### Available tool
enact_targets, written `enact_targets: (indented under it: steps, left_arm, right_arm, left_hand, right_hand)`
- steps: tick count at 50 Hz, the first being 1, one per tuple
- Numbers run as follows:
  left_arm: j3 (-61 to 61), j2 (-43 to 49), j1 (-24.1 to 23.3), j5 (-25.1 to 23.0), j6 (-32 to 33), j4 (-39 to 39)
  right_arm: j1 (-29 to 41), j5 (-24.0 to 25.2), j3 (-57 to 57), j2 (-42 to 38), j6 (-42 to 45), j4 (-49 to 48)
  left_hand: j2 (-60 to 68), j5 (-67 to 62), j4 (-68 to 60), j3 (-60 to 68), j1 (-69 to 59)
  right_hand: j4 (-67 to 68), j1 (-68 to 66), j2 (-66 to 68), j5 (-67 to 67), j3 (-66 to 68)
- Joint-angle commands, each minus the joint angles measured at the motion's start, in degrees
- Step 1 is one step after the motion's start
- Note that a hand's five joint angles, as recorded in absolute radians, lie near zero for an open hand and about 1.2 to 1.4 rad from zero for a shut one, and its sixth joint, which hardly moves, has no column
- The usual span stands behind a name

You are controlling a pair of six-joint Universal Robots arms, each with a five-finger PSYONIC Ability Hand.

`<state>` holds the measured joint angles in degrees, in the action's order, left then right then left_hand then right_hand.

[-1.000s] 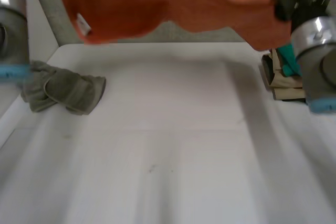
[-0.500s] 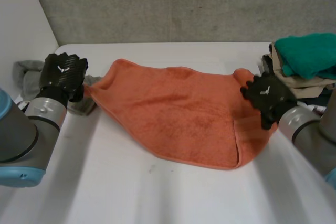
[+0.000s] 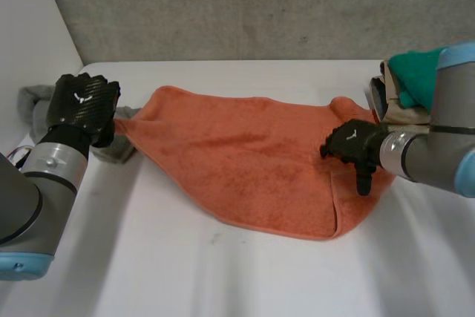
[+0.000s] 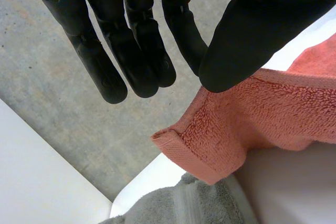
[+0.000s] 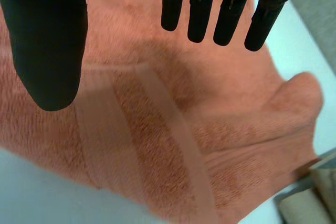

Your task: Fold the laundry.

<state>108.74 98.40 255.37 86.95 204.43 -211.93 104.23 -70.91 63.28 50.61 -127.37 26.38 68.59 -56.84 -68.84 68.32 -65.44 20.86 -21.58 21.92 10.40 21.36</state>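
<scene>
White bench (image 3: 223,272) here, a rough grey wall (image 3: 260,5) running behind it and a white side panel (image 3: 30,27) closing off the left. An orange towel (image 3: 252,161) lies spread across the middle of the bench, roughly flat, with its right end a little rumpled. A stack of folded laundry sits at the far right edge, with a teal cloth (image 3: 412,76) on top of beige pieces (image 3: 401,113). A crumpled grey cloth (image 3: 33,102) is bunched at the left edge.

Over to the left hand (image 3: 82,105), sitting at the towel's left corner. Its fingers (image 4: 136,51) are straight and close side by side, and the thumb (image 4: 252,30) tip meets the index finger, pinching the towel's corner. That corner pokes up just below the thumb tip, hem showing, held up above the grey cloth.

Now the right hand (image 3: 352,145), over the towel's right end, just beside the stack. Its fingers (image 5: 231,9) are straight and slightly spread, with the thumb (image 5: 47,40) held wide. It's gripping nothing. The towel lies under its palm, a woven band (image 5: 173,129) crossing the cloth below the thumb and fingertips. In the head view one finger points down at the towel near its right edge.
</scene>
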Motion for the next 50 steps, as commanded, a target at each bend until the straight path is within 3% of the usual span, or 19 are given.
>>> enact_targets:
  steps: [1,4,8,10,11,16,18,24,33,36,42,50]
  left_arm:
    - [0.0,0.1,0.0,0.0,0.0,0.0]
    - [0.0,0.1,0.3,0.0,0.0,0.0]
    - [0.0,0.1,0.6,0.1,0.0,-0.1]
    - [0.0,0.1,0.6,0.1,0.0,0.0]
    - [-0.1,0.1,0.6,0.2,0.0,0.0]
    - [-0.1,-1.2,0.7,0.4,0.1,0.4]
    - [-0.1,-3.0,0.7,0.4,0.1,1.2]
    - [-0.4,-8.6,1.5,0.3,0.1,5.9]
    - [0.4,-10.2,2.4,-0.8,-0.1,8.4]
    - [1.2,-9.2,2.6,-1.8,-0.3,8.3]
    - [0.9,-4.7,1.7,-1.9,-0.7,8.4]
    - [1.3,-2.7,2.0,-2.2,-0.5,8.5]
  right_arm:
    - [0.3,-4.1,0.5,-3.3,1.9,-2.4]
    - [0.3,-4.5,1.2,-3.7,2.5,-4.0]
    - [0.2,-4.6,2.4,-3.7,2.7,-6.2]
    - [0.2,-4.7,2.8,-3.1,2.8,-7.1]
    - [0.2,-4.8,2.8,-2.7,2.5,-7.6]
    - [-0.5,-4.9,6.5,3.0,-2.4,-15.6]
    - [-0.7,-4.9,9.0,8.9,-3.7,-17.3]
    - [-3.8,-4.4,14.5,17.2,-4.6,-16.6]
    - [-5.7,-2.4,20.6,17.2,-3.9,-12.8]
    - [-5.9,-1.5,21.8,15.8,-4.6,-12.8]
    - [-5.9,-0.1,22.5,11.4,-4.6,-13.3]
    - [-5.9,0.2,24.9,11.4,-3.8,-14.7]
  left_hand:
    - [11.4,-13.2,-11.2,11.7,-14.6]
    - [11.4,-13.2,-11.2,11.7,-14.6]
    - [11.4,-13.2,-11.2,11.7,-14.6]
    - [11.4,-13.2,-11.2,11.7,-14.6]
    - [11.4,-13.2,-11.2,11.7,-14.6]
    - [11.4,-13.2,-11.2,11.7,-14.6]
    - [11.4,-13.2,-11.2,11.7,-14.6]
    - [11.4,-13.2,-11.2,11.7,-14.6]
    - [11.4,-13.2,-11.2,11.7,-14.6]
    - [11.4,-13.2,-11.2,11.7,-14.6]
    - [11.4,-13.2,-11.2,11.7,-14.6]
    - [11.4,-13.2,-11.2,11.7,-14.6]
  right_hand:
    - [3.2,-2.5,2.1,3.6,2.7]
    - [5.0,-4.3,4.0,5.5,4.5]
    - [17.6,-16.9,16.6,18.1,17.1]
    - [51.3,-50.6,50.2,51.7,50.8]
    - [59.1,-58.3,58.0,59.5,58.6]
    - [59.1,-58.4,58.1,59.6,58.6]
    - [59.1,-58.4,58.1,59.6,58.6]
    - [59.1,-58.4,58.1,59.6,58.6]
    - [59.1,-58.4,58.1,59.6,58.6]
    - [45.1,-44.4,44.1,45.6,44.6]
    - [33.2,-32.5,32.1,33.6,32.7]
    - [26.2,-25.5,25.2,26.7,25.7]
